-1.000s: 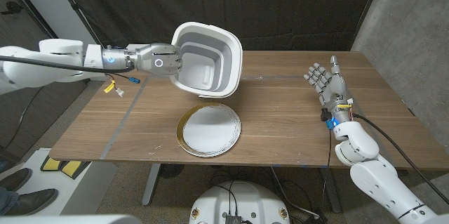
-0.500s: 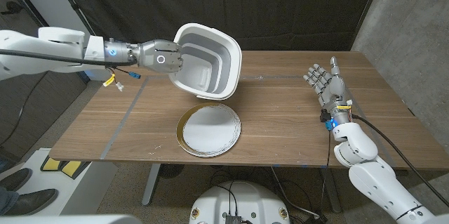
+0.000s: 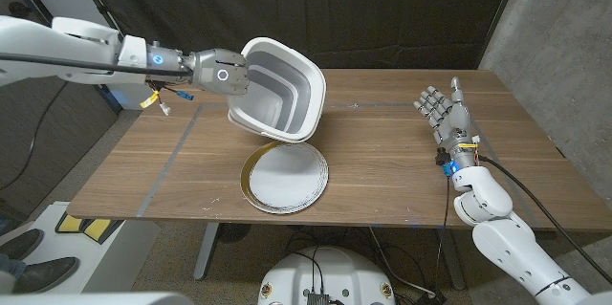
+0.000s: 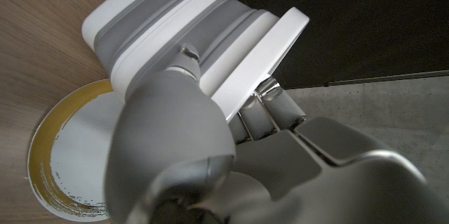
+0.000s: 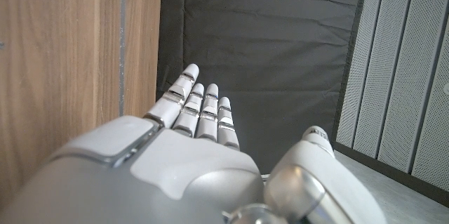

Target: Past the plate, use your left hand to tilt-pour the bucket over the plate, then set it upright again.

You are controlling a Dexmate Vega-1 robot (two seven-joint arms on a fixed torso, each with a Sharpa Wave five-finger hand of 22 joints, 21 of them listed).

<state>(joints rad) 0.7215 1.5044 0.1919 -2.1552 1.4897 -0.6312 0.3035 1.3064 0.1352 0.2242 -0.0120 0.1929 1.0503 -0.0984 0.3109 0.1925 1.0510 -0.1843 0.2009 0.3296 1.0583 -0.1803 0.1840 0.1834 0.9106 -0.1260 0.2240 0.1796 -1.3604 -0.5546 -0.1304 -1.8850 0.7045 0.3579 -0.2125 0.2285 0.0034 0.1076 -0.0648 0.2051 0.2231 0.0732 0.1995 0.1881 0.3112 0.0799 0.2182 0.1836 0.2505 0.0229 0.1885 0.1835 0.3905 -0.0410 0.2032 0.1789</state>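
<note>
The left robot hand (image 3: 222, 75) grips the tilted bucket (image 3: 279, 91) above the plate (image 3: 284, 178); the right robot hand (image 3: 443, 114) waits open. Next, I judge, it must be set upright.

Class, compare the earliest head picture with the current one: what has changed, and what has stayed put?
The left hand, gripping the tilted bucket, has turned it a little. Plate and raised, open right hand are unchanged.

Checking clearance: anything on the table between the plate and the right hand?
Nothing: in the head view only bare wood lies between the plate and the right hand.
</note>
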